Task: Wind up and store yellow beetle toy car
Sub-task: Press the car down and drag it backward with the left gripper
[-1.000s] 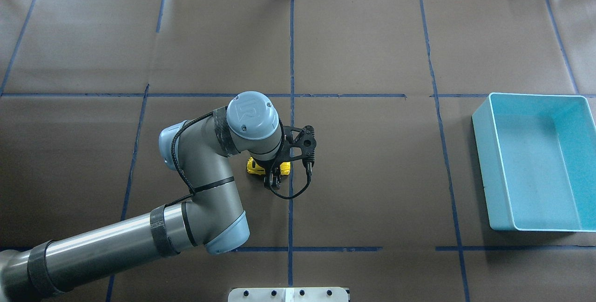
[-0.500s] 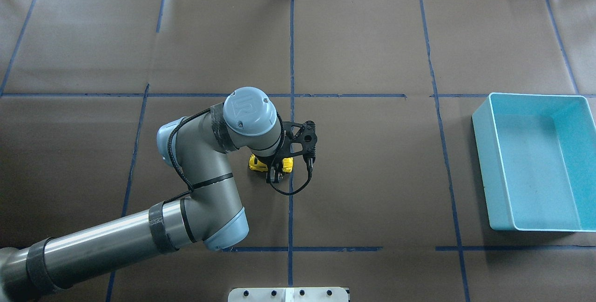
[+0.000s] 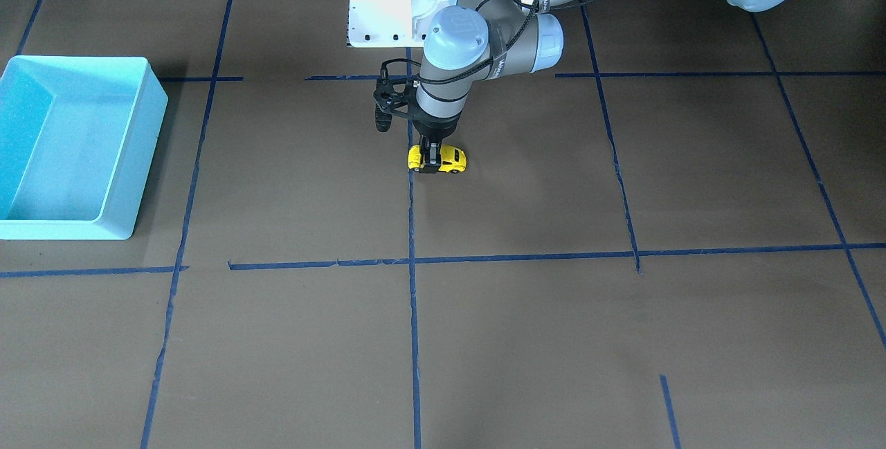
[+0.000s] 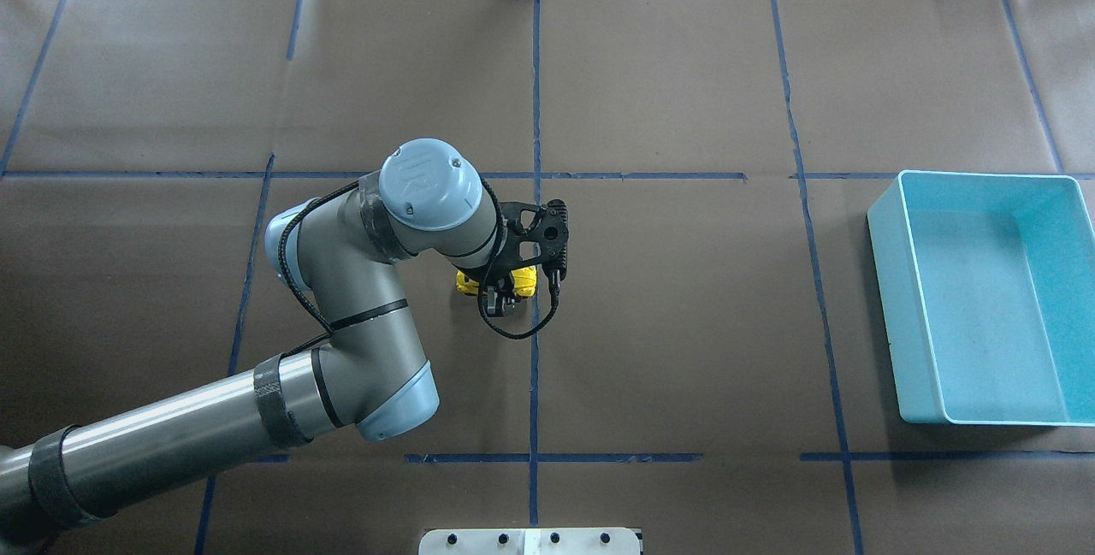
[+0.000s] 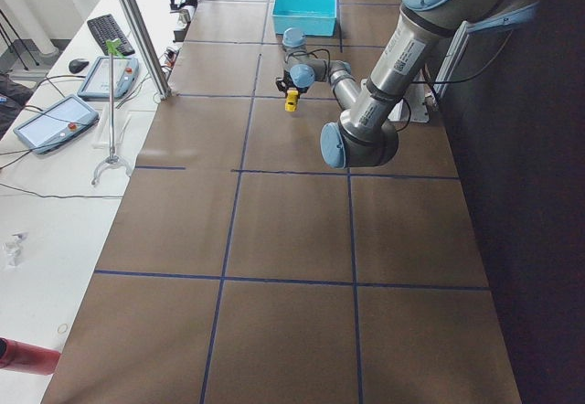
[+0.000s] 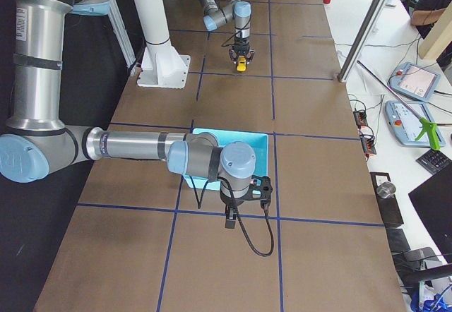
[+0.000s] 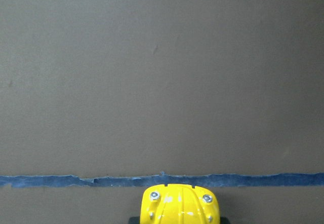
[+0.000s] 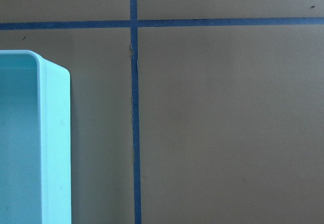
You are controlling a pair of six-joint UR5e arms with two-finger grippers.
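A: What has shifted?
B: The left gripper (image 3: 432, 158) and its clamped yellow beetle toy car (image 3: 453, 158) have moved slightly; both stand well apart from the turquoise bin (image 4: 902, 298).
A: Right gripper (image 6: 230, 217)?
B: At the bin's edge; aperture indeterminable.

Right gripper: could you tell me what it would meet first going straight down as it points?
The right gripper would probably meet bare table paper beside the turquoise bin; depth is unclear.

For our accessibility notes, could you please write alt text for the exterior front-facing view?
The left gripper, pointing straight down, clasps the small yellow beetle toy car beside a blue tape line near the middle of the brown paper-covered table. A turquoise plastic bin sits at the view's left edge.
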